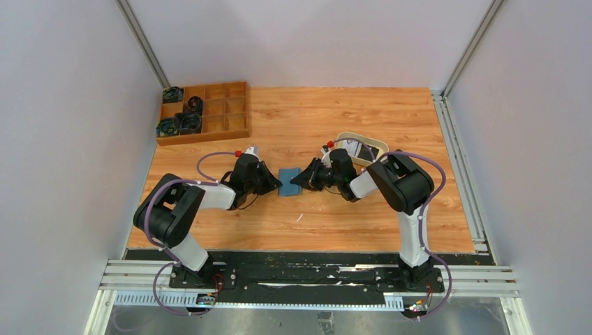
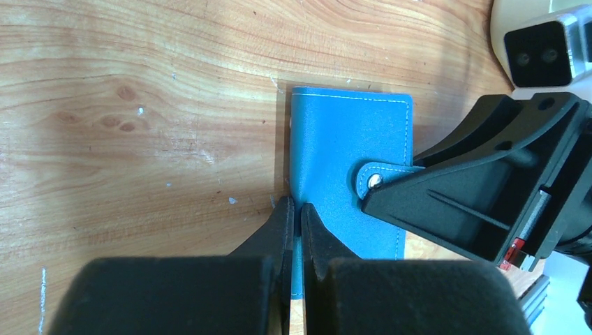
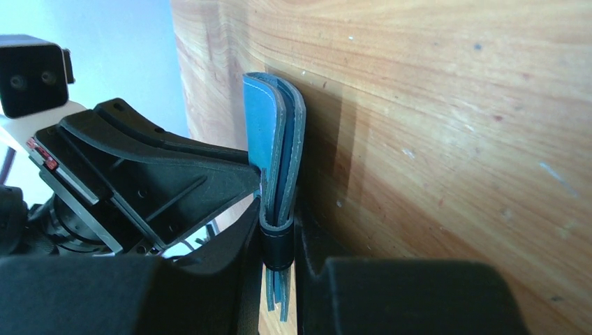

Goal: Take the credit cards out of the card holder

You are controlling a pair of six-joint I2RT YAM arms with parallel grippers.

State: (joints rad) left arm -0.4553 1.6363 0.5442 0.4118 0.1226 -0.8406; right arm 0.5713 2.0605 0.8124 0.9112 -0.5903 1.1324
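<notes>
Two hands flank the card holder, lengthwise near-far.
Left hand together, touching it; right hand clamps its right edge.

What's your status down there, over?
Left gripper shut, tips on edge of teal-blue rectangular soft card holder. Right gripper clamped at its snap strap. Holder folded closed, no cards showing. Nothing blocking.

Lab robot cell: wood-top table boxed in by plain white panels on aluminium framing, left arm and right arm bolted to a base rail.
</notes>
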